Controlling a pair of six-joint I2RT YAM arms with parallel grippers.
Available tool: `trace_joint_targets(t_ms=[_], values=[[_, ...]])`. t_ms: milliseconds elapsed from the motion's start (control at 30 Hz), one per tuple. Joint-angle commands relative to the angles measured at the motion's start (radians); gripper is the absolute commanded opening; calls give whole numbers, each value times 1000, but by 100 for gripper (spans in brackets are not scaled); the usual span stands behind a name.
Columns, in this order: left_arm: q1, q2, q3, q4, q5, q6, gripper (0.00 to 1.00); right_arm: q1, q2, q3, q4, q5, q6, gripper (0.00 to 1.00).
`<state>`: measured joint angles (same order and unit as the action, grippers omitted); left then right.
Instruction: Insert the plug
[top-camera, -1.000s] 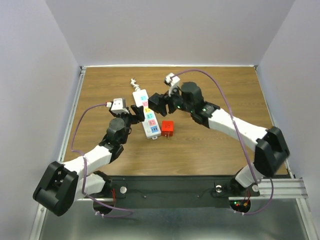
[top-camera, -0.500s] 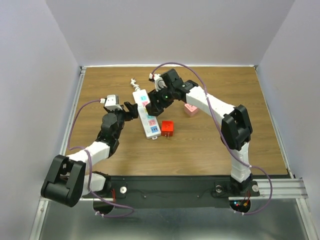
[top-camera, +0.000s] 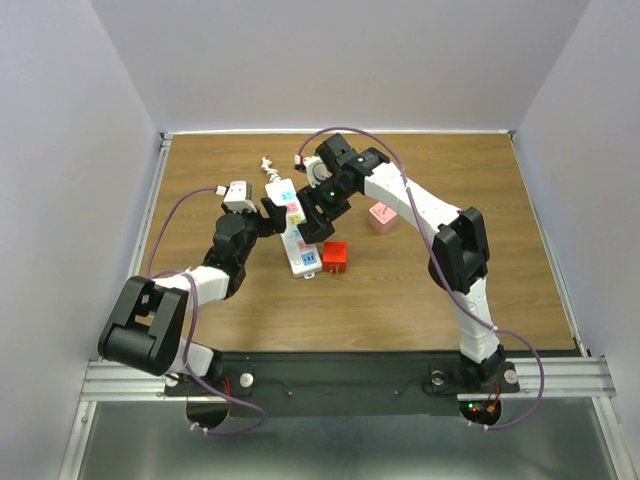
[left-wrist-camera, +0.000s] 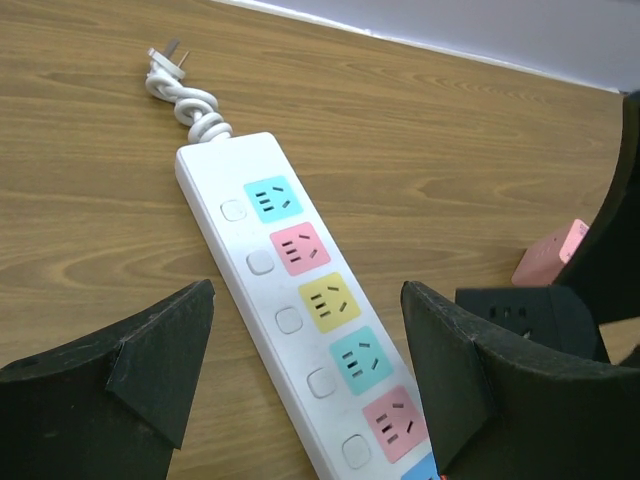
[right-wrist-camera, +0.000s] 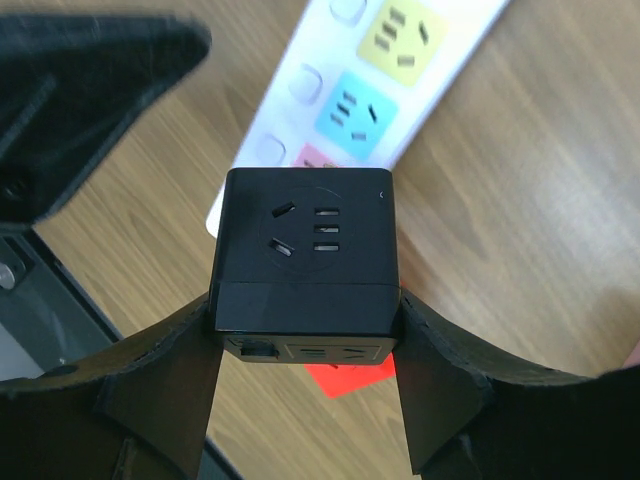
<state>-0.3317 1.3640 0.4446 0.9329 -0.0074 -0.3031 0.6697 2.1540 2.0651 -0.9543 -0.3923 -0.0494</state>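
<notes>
On the wooden table (top-camera: 450, 290), inside pale walls: white power strip (top-camera: 293, 228), lying aslant. Just left of the strip: left gripper (top-camera: 270, 215), fingers spread wide, nearer than half a second ago. Over the strip's near half: right gripper (right-wrist-camera: 305, 300), clamped on the black plug cube (right-wrist-camera: 305, 250), shifted slightly nearer. No legible writing.

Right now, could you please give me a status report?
Left claw open, by power strip. Right claw shut on black plug, above strip, not inserted. Red block beside strip, visible sockets free.
</notes>
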Motion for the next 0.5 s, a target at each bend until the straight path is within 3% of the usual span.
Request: trace_joint_targets(t_ms=[0,233,467], values=[[3,50,71,55,-25,13,86,4,-26,-5,-67,1,-10,0],[3,228,147,69,-54,-2,85,4,-98,-26,-66,-56,-3,0],[2,339,204,81,-20,-24,86,5,-100,-16,-64,3,40,0]])
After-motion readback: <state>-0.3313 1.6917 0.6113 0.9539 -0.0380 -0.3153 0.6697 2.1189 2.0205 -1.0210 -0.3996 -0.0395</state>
